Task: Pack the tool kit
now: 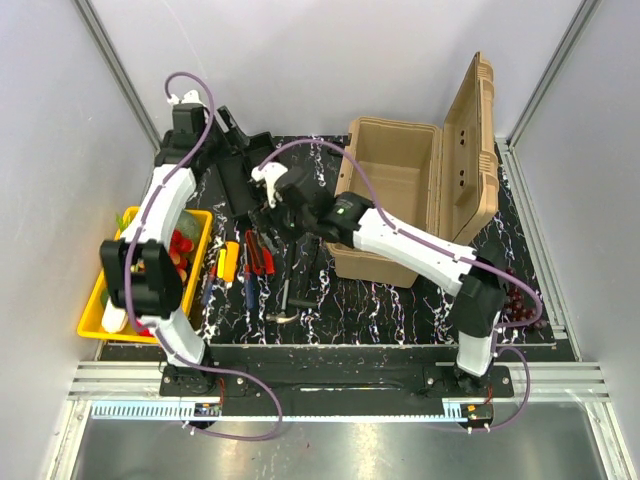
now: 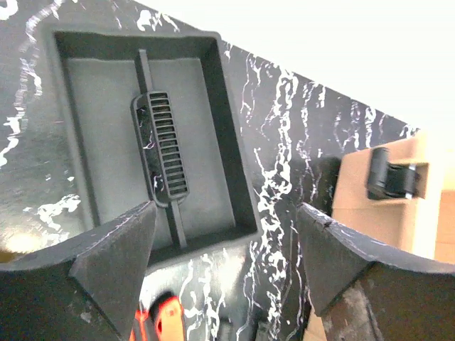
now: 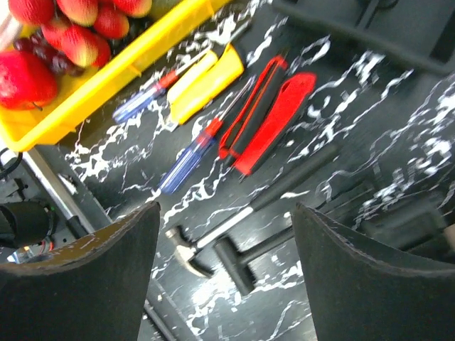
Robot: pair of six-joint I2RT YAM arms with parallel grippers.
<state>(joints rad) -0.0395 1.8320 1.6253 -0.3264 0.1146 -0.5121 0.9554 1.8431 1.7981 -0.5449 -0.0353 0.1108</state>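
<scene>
The tan toolbox (image 1: 392, 205) stands open at the back right, lid (image 1: 476, 135) raised. Its black inner tray (image 1: 236, 190) lies empty on the mat to the left of it. My left gripper (image 1: 243, 150) hovers just over that tray, open and holding nothing. The left wrist view shows the tray (image 2: 99, 128) with its ribbed handle (image 2: 162, 145) ahead of the open left gripper (image 2: 224, 256). My right gripper (image 1: 270, 215) hangs open above the loose tools. Below the right gripper (image 3: 224, 249) lie a hammer (image 3: 186, 254), a black mallet (image 3: 238, 261), red pliers (image 3: 266, 117) and a blue screwdriver (image 3: 183, 162).
A yellow tray (image 1: 100, 300) of fruit and vegetables sits at the left edge, beside a yellow-handled tool (image 1: 229, 262) and a second blue screwdriver (image 3: 138, 103). A toolbox latch (image 2: 389, 174) shows to the right of the left gripper. Purple grapes (image 1: 520, 300) lie near the right arm's elbow.
</scene>
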